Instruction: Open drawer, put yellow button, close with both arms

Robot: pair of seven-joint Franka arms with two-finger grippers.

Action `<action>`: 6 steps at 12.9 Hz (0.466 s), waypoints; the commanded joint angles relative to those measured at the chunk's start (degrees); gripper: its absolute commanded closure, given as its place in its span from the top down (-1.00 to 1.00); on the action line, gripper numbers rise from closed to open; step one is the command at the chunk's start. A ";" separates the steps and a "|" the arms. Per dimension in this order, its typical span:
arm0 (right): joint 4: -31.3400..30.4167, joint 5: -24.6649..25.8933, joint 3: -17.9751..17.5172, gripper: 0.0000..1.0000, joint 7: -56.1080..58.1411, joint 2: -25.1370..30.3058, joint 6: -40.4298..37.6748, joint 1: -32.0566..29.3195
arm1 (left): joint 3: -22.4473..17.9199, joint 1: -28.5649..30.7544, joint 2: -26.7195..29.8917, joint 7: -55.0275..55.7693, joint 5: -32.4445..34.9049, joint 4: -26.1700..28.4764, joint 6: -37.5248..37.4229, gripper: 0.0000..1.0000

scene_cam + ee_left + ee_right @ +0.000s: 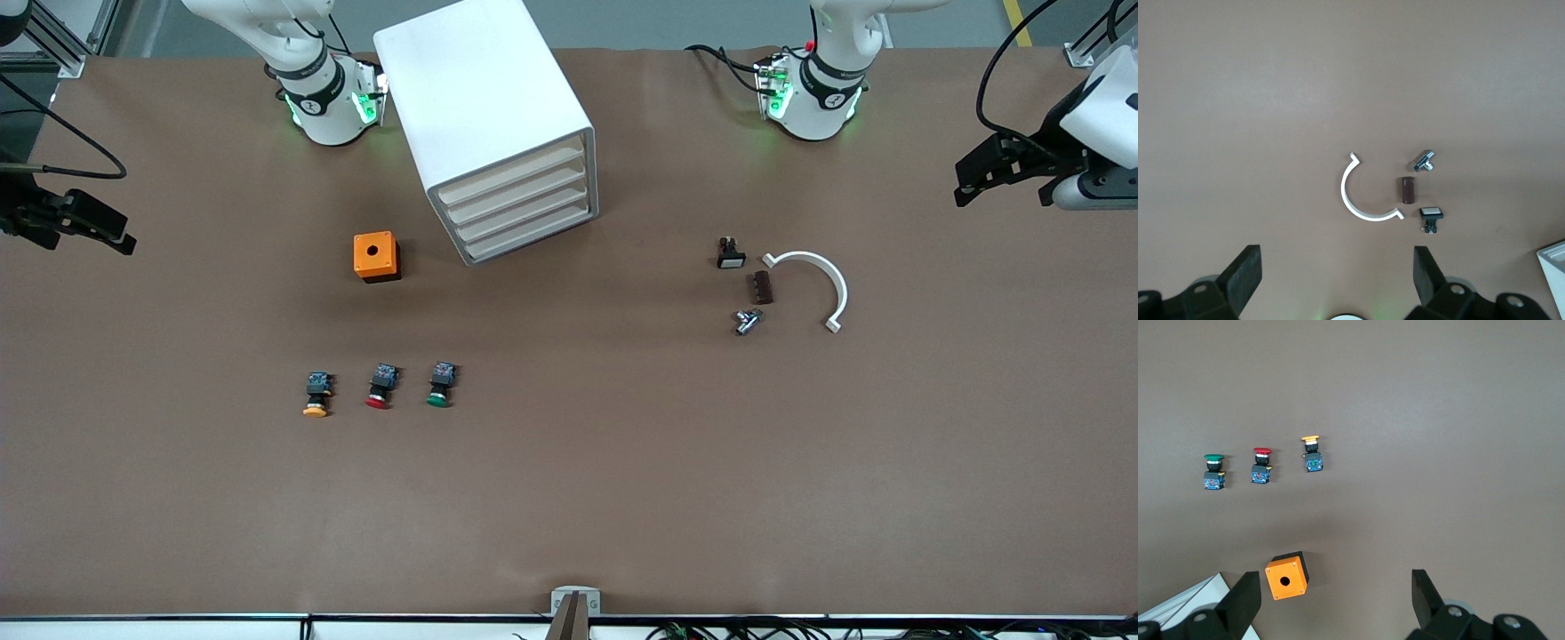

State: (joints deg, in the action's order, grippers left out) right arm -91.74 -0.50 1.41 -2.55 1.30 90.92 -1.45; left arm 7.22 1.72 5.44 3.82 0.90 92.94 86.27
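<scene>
**Inspector:** As seen from the front, one cabinet (494, 116) stands on the table (569, 498) with four drawers, all shut; the drawer (514, 180) for the task is the topmost. Three buttons lie in a row nearer the camera than the cabinet: yellow button (316, 396) toward the right arm's end, red button (380, 388) in the middle, green button (440, 385) next to it. One orange box (376, 257) sits beside the cabinet.

**Clerk:** And toward the left arm's end?

**Inspector:** Four small parts: one white arc (816, 284), one brown block (763, 288), one metal fitting (747, 321), one black switch (730, 254). Both arms wait, the left gripper (1000, 169) and right gripper (76, 224) raised at the table's ends.

**Clerk:** Left wrist view?

**Inspector:** Left gripper (1337, 273) spread wide, holding nothing, above the same four parts.

**Clerk:** Right wrist view?

**Inspector:** Right gripper (1337, 593) likewise wide apart and unloaded. Yellow button (1312, 454) lies on its side, apart from the red one (1261, 465). Green button (1214, 472) and box (1287, 576) also show.
</scene>
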 commanded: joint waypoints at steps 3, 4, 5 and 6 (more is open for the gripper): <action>-0.72 -0.29 0.17 1.00 0.53 0.54 0.14 0.13 | 0.43 0.13 -0.51 4.69 1.74 -1.44 -1.63 1.00; -0.72 -0.29 0.17 1.00 0.53 0.54 0.14 0.13 | 0.43 0.22 -0.86 6.71 1.74 -1.44 -1.37 1.00; -0.72 -0.29 0.17 1.00 0.53 0.54 0.14 0.13 | 0.43 0.30 -1.65 6.82 1.22 -1.70 -1.02 1.00; -0.72 -0.29 0.17 1.00 0.53 0.54 0.14 0.13 | 0.34 0.57 -2.01 6.90 0.43 -1.79 -0.41 1.00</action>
State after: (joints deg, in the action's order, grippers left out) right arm -92.11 -0.50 1.41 -2.55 1.30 90.97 -1.45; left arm 7.22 1.74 4.98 9.57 1.32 92.91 85.92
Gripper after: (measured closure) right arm 0.000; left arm 0.000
